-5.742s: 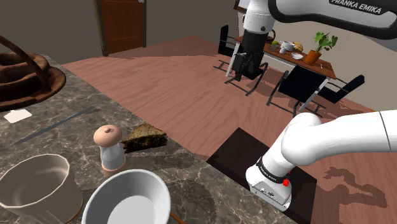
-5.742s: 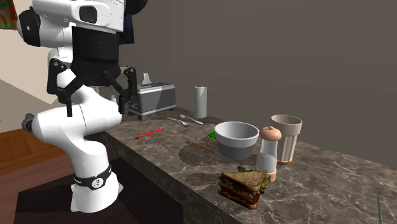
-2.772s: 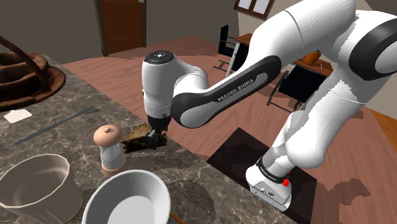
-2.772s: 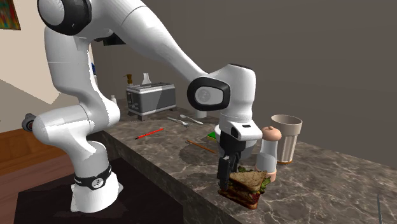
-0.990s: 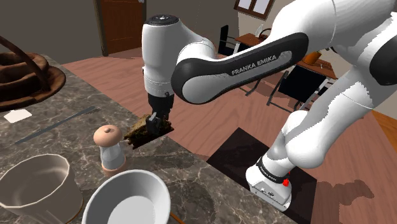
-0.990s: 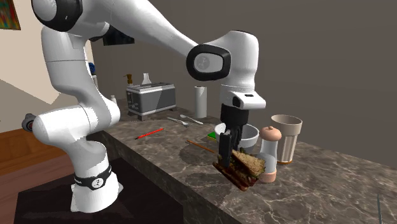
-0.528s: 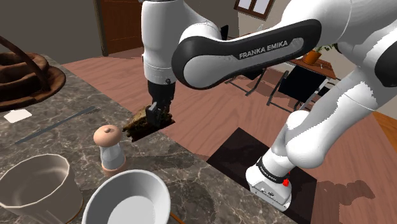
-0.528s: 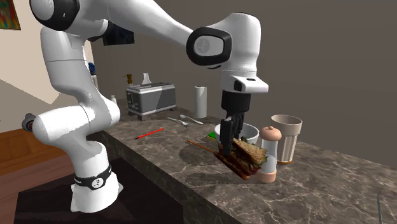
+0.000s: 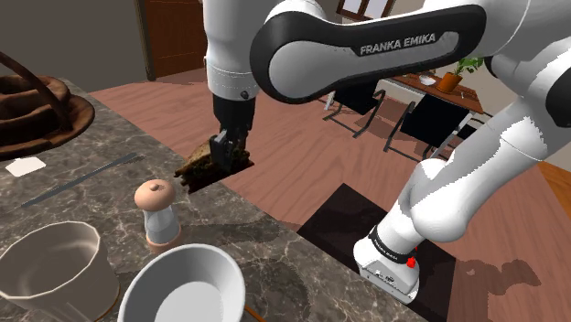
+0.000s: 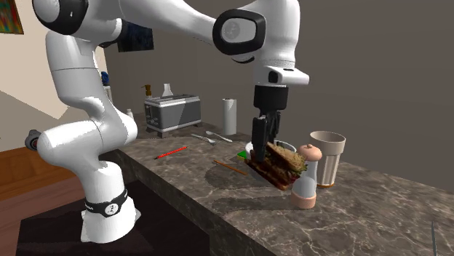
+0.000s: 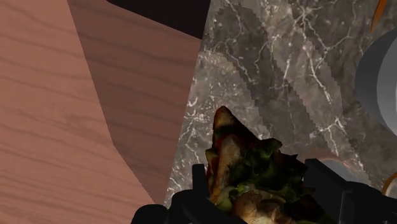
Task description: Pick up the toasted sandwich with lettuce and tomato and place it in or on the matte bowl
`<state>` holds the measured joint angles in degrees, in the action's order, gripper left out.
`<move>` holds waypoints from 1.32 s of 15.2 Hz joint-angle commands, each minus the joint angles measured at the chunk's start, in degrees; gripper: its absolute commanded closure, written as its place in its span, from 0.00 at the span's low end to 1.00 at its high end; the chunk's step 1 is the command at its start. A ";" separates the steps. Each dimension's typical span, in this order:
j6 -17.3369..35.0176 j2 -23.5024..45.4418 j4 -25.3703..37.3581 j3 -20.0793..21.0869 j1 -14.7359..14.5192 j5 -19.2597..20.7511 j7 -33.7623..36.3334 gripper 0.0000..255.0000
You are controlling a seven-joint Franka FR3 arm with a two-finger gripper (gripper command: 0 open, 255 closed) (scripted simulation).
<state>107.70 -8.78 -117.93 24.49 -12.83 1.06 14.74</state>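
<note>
A dark, white-veined marble counter (image 9: 274, 252) is seen running along a reddish wooden plank floor (image 9: 302, 137). The white arm with dark joints (image 9: 366, 41) is bent over the counter's edge, with its wrist pointing straight down.

A matte grey-white round bowl (image 9: 188, 288) is stood on the counter near the shoulder view's lower edge, with a beige tumbler (image 9: 50, 265) just beside it on that view's left. A small shaker with a white body and a rounded pinkish-brown top (image 9: 157, 215) is stood upright between the bowl and the gripper.

The triangular toasted sandwich with green lettuce and red tomato layers (image 10: 280, 164) is held in the air, clear of the counter and tilted, with one corner dipping lower. In the second exterior view it is seen in front of the bowl and just beside the shaker's top (image 10: 307, 153); in the shoulder view it hangs above the counter's edge, beyond the shaker and apart from the bowl.

The black two-finger gripper (image 9: 229, 154) is clamped on the sandwich, whose layers are pinched between the two fingers (image 11: 198, 181) in the wrist view.
</note>
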 commanded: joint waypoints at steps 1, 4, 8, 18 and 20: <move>-1.62 -0.22 1.43 -0.10 0.04 -0.08 -0.22 1.00; -3.24 -0.70 2.55 0.58 -0.54 -0.44 0.88 1.00; -4.08 -1.29 2.69 3.74 -2.93 -1.45 6.07 1.00; -6.45 2.04 7.54 12.62 -8.64 -1.61 20.79 1.00; -7.00 3.66 9.30 14.50 -9.84 -0.97 24.11 1.00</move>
<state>100.94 -6.01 -109.52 37.87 -21.95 -0.23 36.78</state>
